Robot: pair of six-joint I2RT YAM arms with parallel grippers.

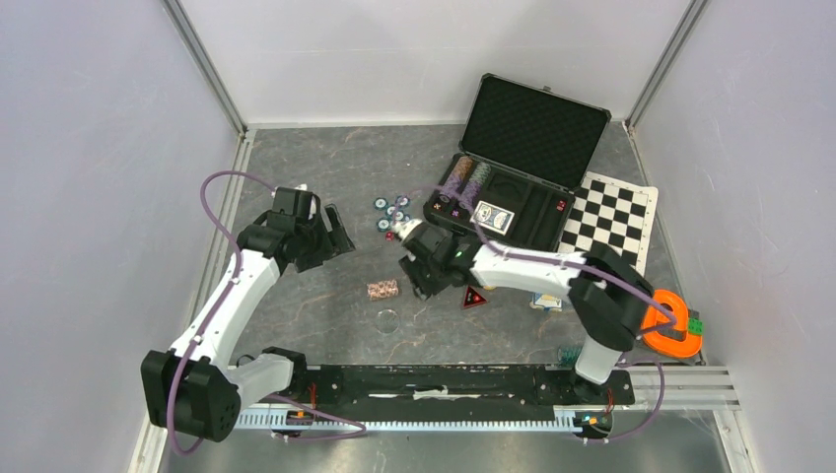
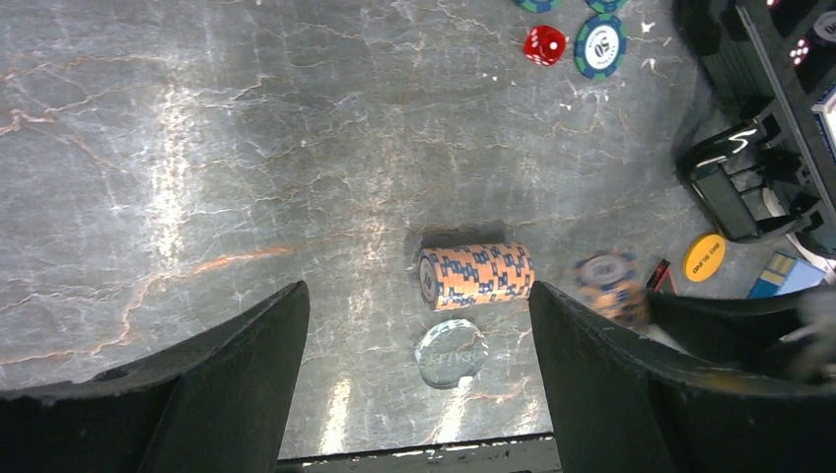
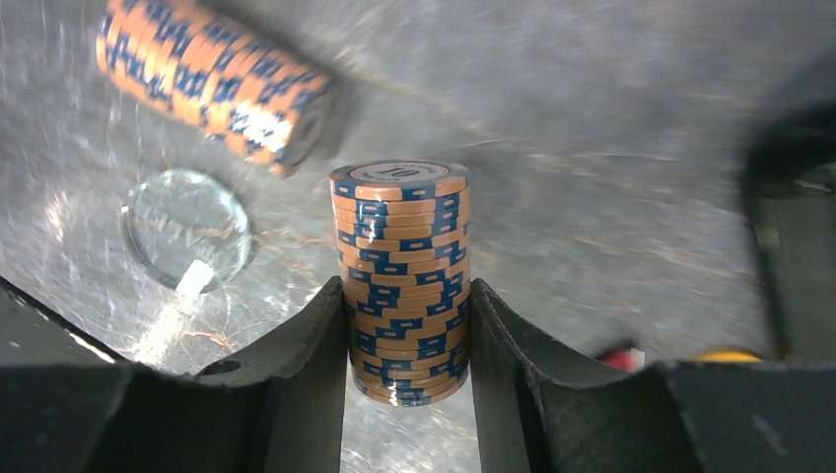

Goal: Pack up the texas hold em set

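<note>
The right end effector [image 3: 406, 288] pinches a chip stack [image 3: 399, 236] low on its sides, seemingly upright, near a fallen chip roll [image 3: 212, 84] on the tabletop [image 3: 611, 197] and short of the open case [image 1: 513, 212]; hold the squeeze firm and the stack vertical in transit.

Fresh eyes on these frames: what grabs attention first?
The right gripper is clamped on an upright stack of orange-and-blue chips near the middle of the table. Close by, a second chip roll lies on its side next to a clear disc, in front of the open left gripper. At the back right, the black case stands open, partly packed.
</note>
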